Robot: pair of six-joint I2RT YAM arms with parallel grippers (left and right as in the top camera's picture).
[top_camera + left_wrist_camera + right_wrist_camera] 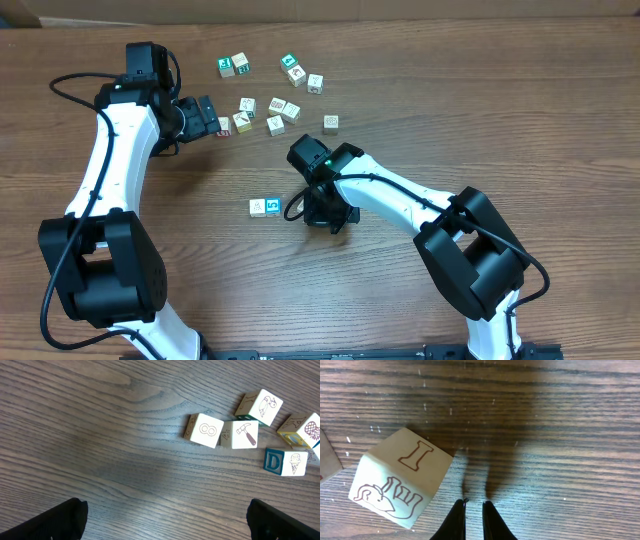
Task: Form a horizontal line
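The wooden table [480, 90] is carrying everything, with the left arm [112, 160] reaching toward the far side and the right arm [400, 198] bending in over the middle. A scatter of loose cubes [277, 104] is lying near the far edge, well apart from the horizontal line [265, 207]. That line is only beginning near the table's centre, where a whitish cube [258, 207] is sitting against a blue "5" cube [273, 206]. The left gripper [207, 116] is hanging just beside the scatter, jaws spread wide with nothing between them. The right gripper [474, 510] is pointing down at the wood near the blue cube's side of the line, its fingers pressed together on nothing. Just beside those fingers an "I" cube [400, 480] (an elephant is printed on its side face) is sitting turned against the grain. It is lying apart from a neighbouring cube [326, 460] at the frame's edge, and which cube that is I cannot tell. The likely trouble is a nudge from the closed fingertips landing off-centre. That would be spinning the "I" cube rather than sliding it, or shoving it into the pair and breaking their alignment. The arm is also hiding this end from above.
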